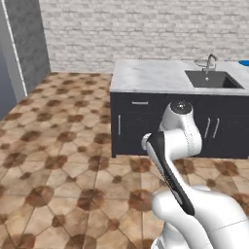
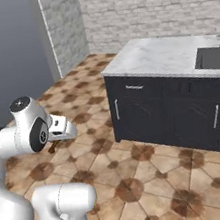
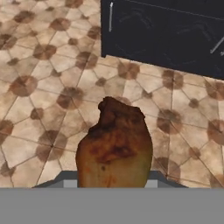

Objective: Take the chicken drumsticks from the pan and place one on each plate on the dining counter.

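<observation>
A golden-brown chicken drumstick (image 3: 114,146) stands close in front of the hand camera, held above the tiled floor. My gripper (image 2: 55,140) is shut on it, and the drumstick hides the fingertips. In the right base view a brown bit of the drumstick (image 2: 52,147) hangs under the hand, low beside the arm's shoulder. The dining counter (image 1: 151,75) with its marble top stands ahead and to the right. A sliver of the blue plate (image 1: 244,62) lies on it at the far right edge. The pan is out of view.
A sink (image 1: 214,79) with a faucet (image 1: 210,62) is set in the counter top. Dark cabinet fronts (image 2: 174,116) with handles face me. Brown patterned floor tiles (image 1: 58,160) spread between me and the counter. A brick wall (image 1: 146,29) runs behind.
</observation>
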Robot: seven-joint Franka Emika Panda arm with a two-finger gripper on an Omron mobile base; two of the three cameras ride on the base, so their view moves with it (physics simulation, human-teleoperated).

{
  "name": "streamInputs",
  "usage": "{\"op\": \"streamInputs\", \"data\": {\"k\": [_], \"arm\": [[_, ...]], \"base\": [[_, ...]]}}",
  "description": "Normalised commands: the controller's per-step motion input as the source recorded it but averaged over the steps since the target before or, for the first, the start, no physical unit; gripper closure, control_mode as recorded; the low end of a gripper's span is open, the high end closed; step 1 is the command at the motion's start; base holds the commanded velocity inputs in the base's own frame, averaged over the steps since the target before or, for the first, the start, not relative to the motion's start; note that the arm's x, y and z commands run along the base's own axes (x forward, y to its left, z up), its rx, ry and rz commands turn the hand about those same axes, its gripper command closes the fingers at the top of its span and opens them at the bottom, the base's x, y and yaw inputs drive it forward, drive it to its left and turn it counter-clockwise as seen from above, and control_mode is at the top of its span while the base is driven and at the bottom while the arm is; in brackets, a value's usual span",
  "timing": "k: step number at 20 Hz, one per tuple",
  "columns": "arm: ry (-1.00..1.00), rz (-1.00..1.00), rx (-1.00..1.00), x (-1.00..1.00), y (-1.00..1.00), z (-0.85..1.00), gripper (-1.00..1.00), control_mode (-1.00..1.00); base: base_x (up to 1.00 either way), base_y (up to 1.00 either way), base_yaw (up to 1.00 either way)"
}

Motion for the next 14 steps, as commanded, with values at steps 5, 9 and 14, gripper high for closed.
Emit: {"op": "streamInputs", "data": {"k": [5,9,14], "arm": [[0.00,0.00,0.00,0.00,0.00,0.00,1.00,1.00],[0.00,0.00,0.00,0.00,0.00,0.00,1.00,1.00],[0.00,0.00,0.00,0.00,0.00,0.00,1.00,1.00]], "base": [[0.77,0.53,-0.55],[0.78,0.60,-0.43],[0.72,0.75,-0.31]]}}
